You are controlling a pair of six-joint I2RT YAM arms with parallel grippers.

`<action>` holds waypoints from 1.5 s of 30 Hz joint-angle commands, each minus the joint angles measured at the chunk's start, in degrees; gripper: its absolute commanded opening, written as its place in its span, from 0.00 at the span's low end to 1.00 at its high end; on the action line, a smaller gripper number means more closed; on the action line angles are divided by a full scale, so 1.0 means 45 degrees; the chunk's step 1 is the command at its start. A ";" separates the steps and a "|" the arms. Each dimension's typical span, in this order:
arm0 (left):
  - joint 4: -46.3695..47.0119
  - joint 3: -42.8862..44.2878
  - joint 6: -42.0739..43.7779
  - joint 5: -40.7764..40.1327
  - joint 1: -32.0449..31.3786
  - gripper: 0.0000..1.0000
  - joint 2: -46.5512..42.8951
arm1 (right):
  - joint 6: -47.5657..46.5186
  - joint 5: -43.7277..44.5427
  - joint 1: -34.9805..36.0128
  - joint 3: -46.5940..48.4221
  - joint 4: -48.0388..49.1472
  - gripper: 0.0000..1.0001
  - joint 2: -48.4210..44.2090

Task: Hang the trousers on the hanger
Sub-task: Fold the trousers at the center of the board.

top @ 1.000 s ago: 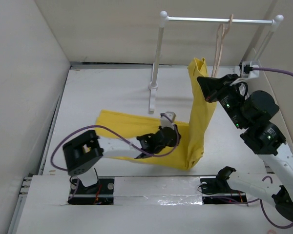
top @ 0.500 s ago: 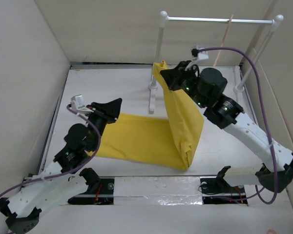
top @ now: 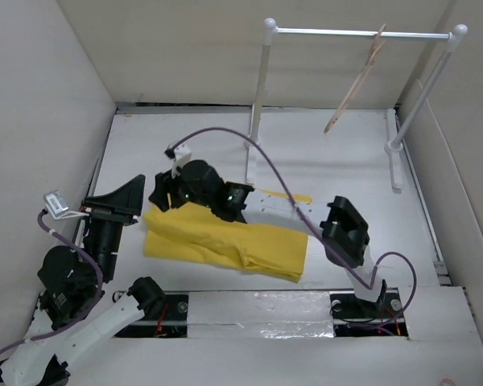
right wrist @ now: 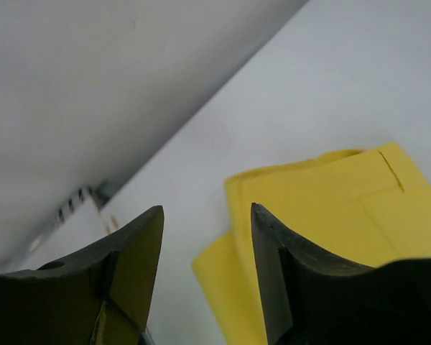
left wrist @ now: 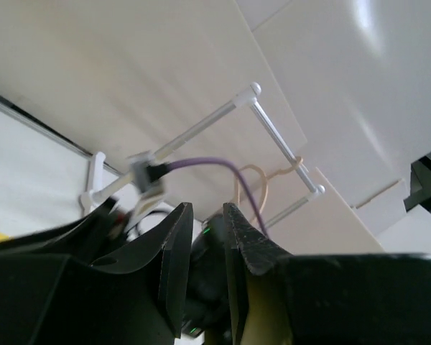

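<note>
"The trousers (top: 225, 240) are flat again, a folded heap at seven o'clock on the table (top: 346, 161). A moment ago they hung lifted."

"Right gripper (right wrist: 207, 210) just let go and gapes above them. Left gripper (left wrist: 207, 208) is barely parted and empty. The hanger (top: 356, 80), at one o'clock on the rail (top: 330, 33), is still bare, so I'd say they need regrasping."

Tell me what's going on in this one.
The yellow trousers lie folded on the table, held by neither arm. The right gripper hovers over their left end, jaws apart and empty. The left gripper is raised off to the left, fingers slightly apart, also empty. The hanger hangs bare on the white rail at the back, so the trousers are not on it yet.
</note>
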 commanded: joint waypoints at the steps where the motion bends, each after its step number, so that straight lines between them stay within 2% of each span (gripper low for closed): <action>1: -0.0812 0.0035 -0.0062 -0.0993 0.0079 0.21 -0.0514 | 0.0261 -0.0606 0.0595 0.0520 0.0992 0.63 -0.0037; 6: -0.0638 -0.0745 -0.0238 -0.1053 0.0079 0.22 -0.0459 | 0.0066 0.0462 0.0595 -0.3245 0.1968 0.62 -0.2553; 8: -0.0540 -0.0902 -0.0316 -0.0761 0.0079 0.22 0.0165 | -0.0031 0.0837 0.0595 -0.4494 0.2027 0.52 -0.3451; 9: -0.0405 -0.1174 -0.0452 -0.0625 0.0079 0.22 0.0399 | -0.0032 0.1128 0.0595 -0.5893 0.2124 0.46 -0.4326; 10: -0.0171 -0.1408 -0.0434 -0.0198 0.0079 0.23 0.0904 | 0.0065 0.1305 0.0595 -0.6623 0.2222 0.26 -0.4760; 11: 0.0353 -0.1604 -0.0414 0.0038 0.0079 0.23 0.1219 | 0.0201 0.1443 0.0595 -0.7365 0.2300 0.15 -0.5209; 13: 0.0748 -0.2132 -0.0414 0.0585 0.0079 0.23 0.2366 | 0.0494 0.1678 0.0595 -0.9494 0.2572 0.00 -0.6265; 15: 0.0905 -0.2502 -0.0627 0.0762 0.0079 0.24 0.3654 | 0.0788 0.1736 0.0751 -1.1170 0.2807 0.00 -0.6928; 19: 0.2310 -0.3460 -0.0687 0.1191 0.0079 0.24 0.5686 | 0.1314 0.2652 0.1472 -1.2893 0.2496 0.00 -0.7594; 24: 0.2838 -0.4493 -0.1135 0.1349 0.0079 0.23 0.7860 | 0.2232 0.2966 0.2214 -1.4382 0.3043 0.00 -0.6875; 26: 0.3034 -0.4944 -0.1430 0.2089 0.0585 0.23 0.8350 | 0.2953 0.3667 0.3072 -1.4755 0.3023 0.00 -0.6426; 28: 0.3209 -0.5724 -0.1682 0.2655 0.0879 0.23 0.8293 | 0.3578 0.4447 0.3890 -1.5339 0.3062 0.00 -0.6153; 32: 0.3347 -0.7053 -0.2073 0.3066 0.1776 0.23 0.7513 | 0.4867 0.4705 0.4382 -1.5946 0.3044 0.00 -0.5644; 34: 0.3425 -0.7601 -0.2113 0.3863 0.2577 0.23 0.7045 | 0.4948 0.4841 0.4538 -1.5986 0.2500 0.00 -0.6051; 36: 0.3251 -0.7874 -0.2074 0.4180 0.3104 0.23 0.6809 | 0.4794 0.5056 0.4540 -1.5869 0.1913 0.00 -0.6753; 40: 0.2878 -0.8013 -0.1957 0.4103 0.3224 0.23 0.5952 | 0.4149 0.6323 0.4677 -1.5380 -0.0195 0.00 -0.9851; 42: 0.2917 -0.7780 -0.1724 0.4258 0.3224 0.23 0.5618 | 0.3642 0.6600 0.4561 -1.5555 -0.0219 0.00 -1.0795; 45: 0.3111 -0.7369 -0.1586 0.4474 0.3011 0.22 0.5304 | 0.2724 0.5802 0.3352 -1.6199 0.1027 0.00 -1.1561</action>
